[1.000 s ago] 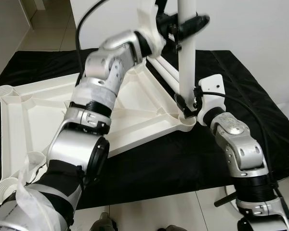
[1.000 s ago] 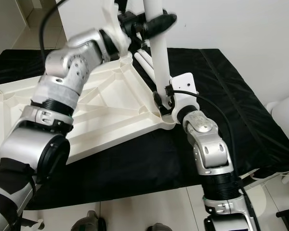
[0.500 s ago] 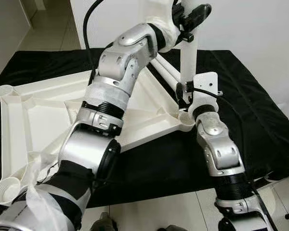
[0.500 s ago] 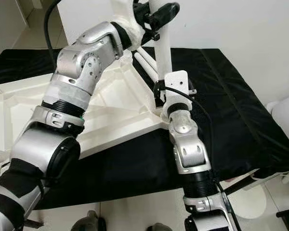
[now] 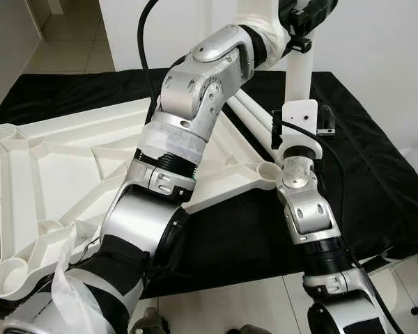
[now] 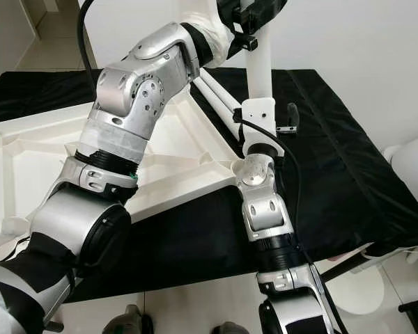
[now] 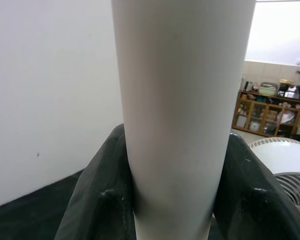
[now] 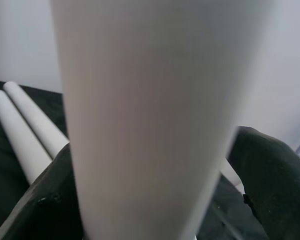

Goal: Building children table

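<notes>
- The left gripper (image 5: 308, 15) is up high at the far side of the scene, its black fingers (image 7: 97, 192) clamped on either side of an upright white table leg (image 5: 298, 80).
- The right gripper (image 6: 265, 115) sits lower on that same leg; one black finger (image 6: 291, 113) sticks out to the right of the post, and in the right wrist view dark pads (image 8: 275, 175) flank the white tube, so it looks open around it.
- The leg stands vertical, its lower end hidden behind the right wrist's white housing (image 5: 297, 122), just beside and above a round corner socket (image 5: 268, 169) of the tabletop.
- The white tabletop (image 5: 63, 174) lies upside down, ribs showing, spread over the left and middle of a black cloth (image 5: 376, 188). More round sockets sit at its far-left corner (image 5: 5, 131) and near-left corner (image 5: 5, 275).
- Two more white legs (image 6: 219, 97) lie side by side on the cloth, running away toward the far wall, just left of the upright one.
- A white fan (image 6: 412, 170) stands off to the right, beyond the cloth's edge.
- Pale floor tiles (image 5: 216, 306) show at the near side.
</notes>
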Tool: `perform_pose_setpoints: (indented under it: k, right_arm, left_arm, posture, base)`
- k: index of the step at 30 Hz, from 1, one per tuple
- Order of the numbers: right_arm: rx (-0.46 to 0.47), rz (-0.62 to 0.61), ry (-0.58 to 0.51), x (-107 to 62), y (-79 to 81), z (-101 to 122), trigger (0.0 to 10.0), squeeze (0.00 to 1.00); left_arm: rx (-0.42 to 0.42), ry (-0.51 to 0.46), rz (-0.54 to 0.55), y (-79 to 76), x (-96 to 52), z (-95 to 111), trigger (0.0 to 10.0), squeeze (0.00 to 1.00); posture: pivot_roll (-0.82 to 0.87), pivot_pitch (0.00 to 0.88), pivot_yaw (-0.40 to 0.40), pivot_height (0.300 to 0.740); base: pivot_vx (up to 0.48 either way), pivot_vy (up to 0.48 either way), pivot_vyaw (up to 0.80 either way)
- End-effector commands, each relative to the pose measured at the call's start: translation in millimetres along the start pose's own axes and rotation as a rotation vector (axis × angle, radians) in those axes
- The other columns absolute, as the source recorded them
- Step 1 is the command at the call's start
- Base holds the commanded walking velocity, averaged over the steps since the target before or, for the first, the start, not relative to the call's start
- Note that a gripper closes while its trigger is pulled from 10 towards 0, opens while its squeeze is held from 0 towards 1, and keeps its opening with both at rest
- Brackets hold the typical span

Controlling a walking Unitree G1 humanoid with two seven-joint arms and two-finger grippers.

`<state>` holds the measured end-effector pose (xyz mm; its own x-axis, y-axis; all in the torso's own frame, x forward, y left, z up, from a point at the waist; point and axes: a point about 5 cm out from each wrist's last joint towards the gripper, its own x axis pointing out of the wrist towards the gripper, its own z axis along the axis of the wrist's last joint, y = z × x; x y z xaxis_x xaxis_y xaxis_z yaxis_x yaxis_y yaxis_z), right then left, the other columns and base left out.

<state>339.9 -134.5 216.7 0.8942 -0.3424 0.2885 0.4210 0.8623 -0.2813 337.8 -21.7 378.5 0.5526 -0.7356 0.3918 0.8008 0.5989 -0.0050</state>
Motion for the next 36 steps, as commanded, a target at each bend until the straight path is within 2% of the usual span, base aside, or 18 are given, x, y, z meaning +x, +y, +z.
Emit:
perform_pose_setpoints:
  k: [1,18,19,20,21,36]
  right_arm:
    - [-0.019,-0.042,-0.007,6.1,-4.2,0,10.0,0.00]
    - [-0.022,-0.058,-0.071,14.3,0.3,11,10.0,0.00]
    - [-0.018,-0.051,-0.082,14.5,1.5,12,1.9,0.00]
    - [-0.018,-0.051,-0.082,14.5,1.5,12,1.9,0.00]
    - [-0.017,-0.052,-0.083,14.4,1.8,12,0.0,0.00]
    - [0.018,-0.065,-0.075,14.6,1.1,11,0.0,0.00]
  left_arm:
    - [0.006,-0.010,0.038,-3.5,0.3,5,10.0,0.00]
    - [0.009,-0.004,0.029,-7.9,0.3,6,10.0,0.00]
    - [0.010,-0.002,0.028,-8.7,0.1,6,10.0,0.00]
    - [0.010,-0.002,0.028,-8.7,0.1,6,10.0,0.00]
    - [0.010,-0.001,0.026,-9.2,0.0,5,10.0,0.00]
    - [0.011,0.000,0.028,-11.3,0.3,5,10.0,0.00]
  posture:
    - [0.00,0.005,-0.025,0.740]
    - [0.00,0.005,-0.025,0.740]
    - [0.00,0.006,-0.024,0.740]
    - [0.00,0.006,-0.024,0.740]
    - [0.00,0.006,-0.024,0.740]
    - [0.00,0.006,-0.024,0.740]
  base:
    - [0.000,0.000,0.00]
    - [0.000,0.000,0.00]
    - [0.000,0.000,0.00]
    - [0.000,0.000,0.00]
    - [0.000,0.000,0.00]
    - [0.000,0.000,0.00]
